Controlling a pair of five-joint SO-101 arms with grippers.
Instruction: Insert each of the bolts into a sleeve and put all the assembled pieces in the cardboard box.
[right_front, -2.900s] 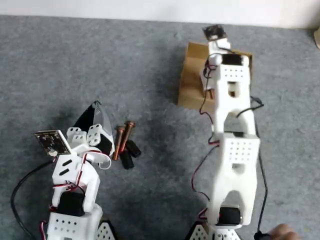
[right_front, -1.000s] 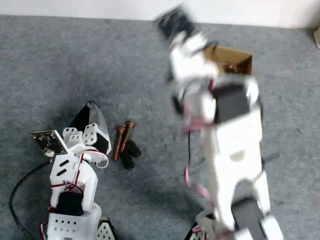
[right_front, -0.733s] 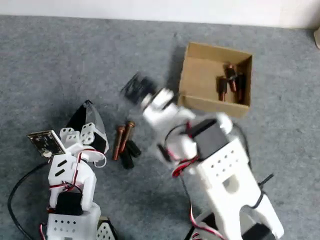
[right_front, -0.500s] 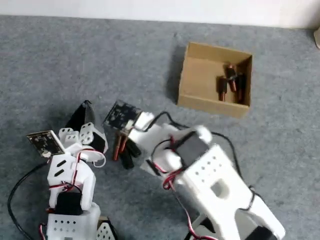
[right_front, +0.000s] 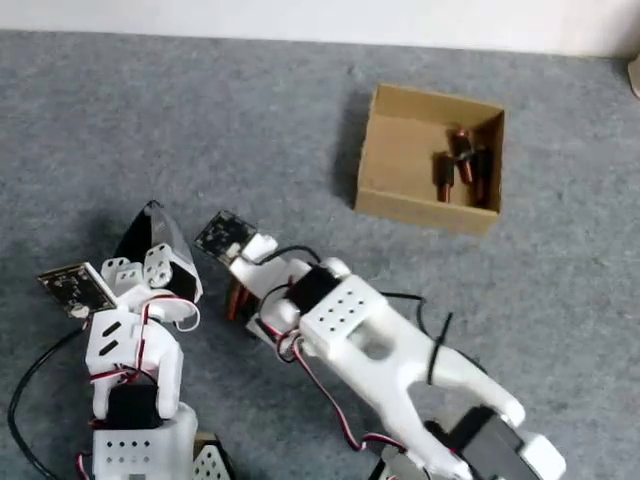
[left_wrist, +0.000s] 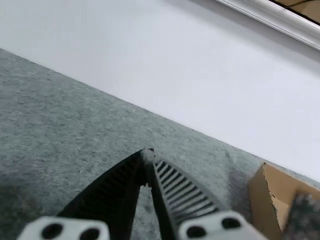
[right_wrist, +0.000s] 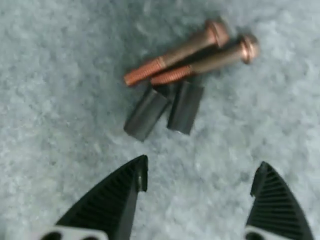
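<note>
we see our right gripper (right_wrist: 197, 192) spread wide and empty, hanging over two bolts (right_wrist: 176, 56) and two sleeves (right_wrist: 146, 114) on the table (right_front: 120, 110). the bolts lie side by side, touching, and the sleeves lie loose at their threaded ends, also side by side; all four sit toward the near left part of the table. our left gripper (left_wrist: 148, 158) is pressed together, holding nothing, just left of them. the box (right_front: 400, 206) stands near the far edge, right of the middle, with assembled pieces (right_front: 444, 176) inside.
</note>
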